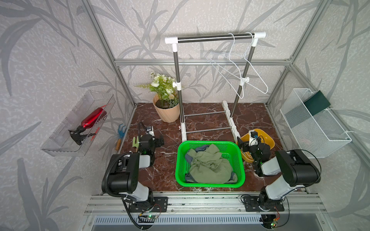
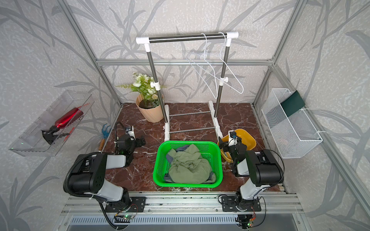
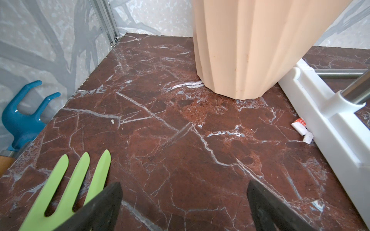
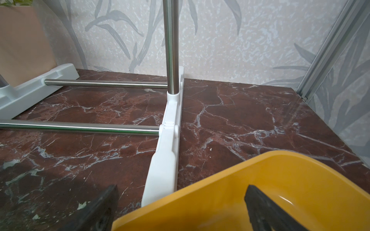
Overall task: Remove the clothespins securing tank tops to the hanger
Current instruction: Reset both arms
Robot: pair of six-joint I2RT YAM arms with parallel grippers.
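Overhead stereo pair; low wrist close-ups.

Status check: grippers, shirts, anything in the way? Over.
Open and empty: left gripper, right gripper. The hangers bare on rail; green shirt heaped in basket; no clothespins in view. Yellow bowl beneath right gripper.

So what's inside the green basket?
A crumpled olive green tank top over a separate grey-blue garment fills the green basket. Whatever else lies beneath the cloth is covered and cannot be seen.
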